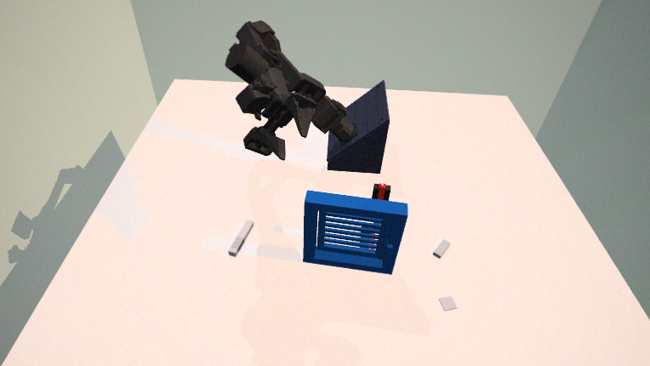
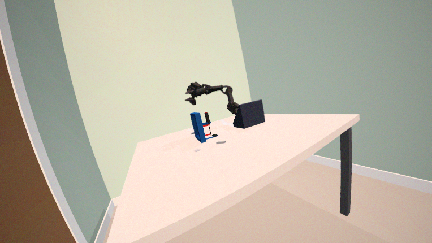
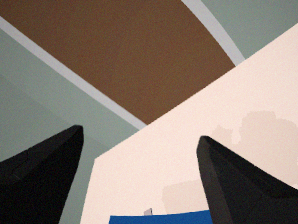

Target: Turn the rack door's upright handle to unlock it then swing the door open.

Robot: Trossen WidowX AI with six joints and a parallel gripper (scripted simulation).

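Observation:
The blue rack frame [image 1: 355,200] [image 2: 197,126] [image 3: 160,219] stands upright on the table. Its slatted blue door [image 1: 340,221] looks shut within it, though the exterior view does not show the door clearly. The upright black and red handle [image 1: 381,192] [image 2: 207,117] is on the side facing the arm's base. How far it is turned I cannot tell. My gripper [image 1: 293,146] [image 2: 186,96] [image 3: 141,139] is open and empty. It hangs high above the table, above the rack and off to the left of the handle in the top view. The wrist view does not show the handle.
A dark wedge-shaped block [image 1: 363,131] [image 2: 250,113] stands at the arm's base, behind the rack. A long pale bar [image 1: 241,237] lies left of the rack. A short grey block [image 1: 441,248] [image 2: 220,142] and a flat pale tile [image 1: 447,303] [image 2: 197,150] lie right of it.

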